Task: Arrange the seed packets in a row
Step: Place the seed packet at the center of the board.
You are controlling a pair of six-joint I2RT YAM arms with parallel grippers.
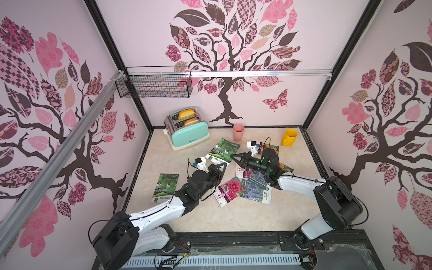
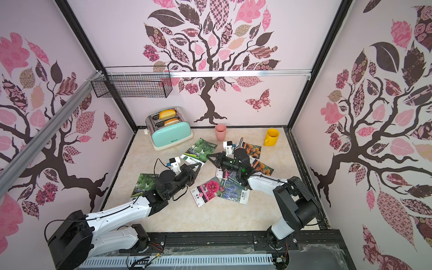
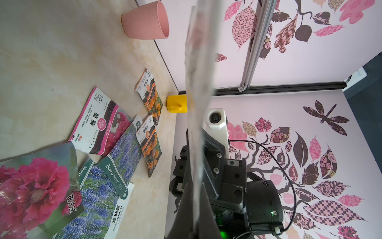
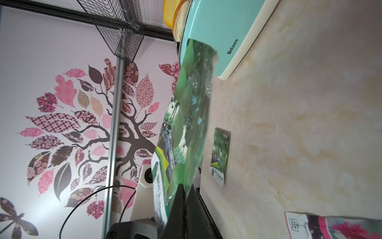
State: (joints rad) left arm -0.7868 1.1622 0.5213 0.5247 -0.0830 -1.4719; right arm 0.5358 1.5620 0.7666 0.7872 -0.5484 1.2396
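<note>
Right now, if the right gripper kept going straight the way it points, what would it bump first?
Probably the toaster. The right gripper, jaws shut on a green seed packet, aims toward it, and nothing else seems to stand between. Its height above the table is hard to judge.

Mint toaster holding bread; pink cup; yellow mug; wire basket.

Mint-and-chrome toaster; pink cup, yellow mug — beige marbled table. Green gourd packet, magenta flower packet, purple lavender packet, orange marigold packet — white label strips.
</note>
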